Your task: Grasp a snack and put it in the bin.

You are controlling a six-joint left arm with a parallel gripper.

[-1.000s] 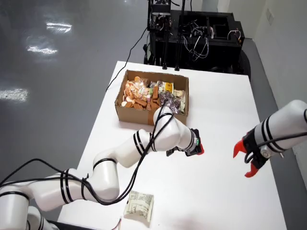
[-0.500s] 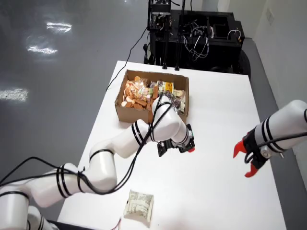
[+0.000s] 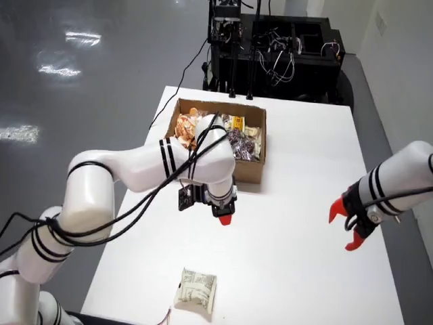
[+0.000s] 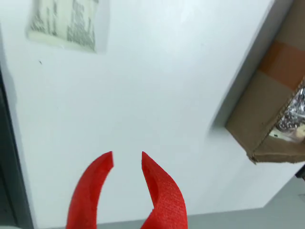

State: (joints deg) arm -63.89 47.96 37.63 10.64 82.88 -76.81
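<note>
Red-fingered claw (image 4: pixel 127 164) hanging empty and slightly parted over white surface (image 3: pixel 304 169), beside brown cardboard box (image 3: pixel 245 170) holding snacks, pale printed snack packet (image 3: pixel 196 290) lying apart

A glossy dark grey floor (image 3: pixel 88 74) fills the left and upper left of the overhead view, with bright patches of reflected light near the upper left and left edge. At top centre, behind the far edge of the white table (image 3: pixel 304 223), stands a black equipment rack (image 3: pixel 274 47) hung with loose cables, one black cable trailing down to the table's corner. A pale wall (image 3: pixel 396 27) with a small socket plate occupies the upper right corner.
</note>
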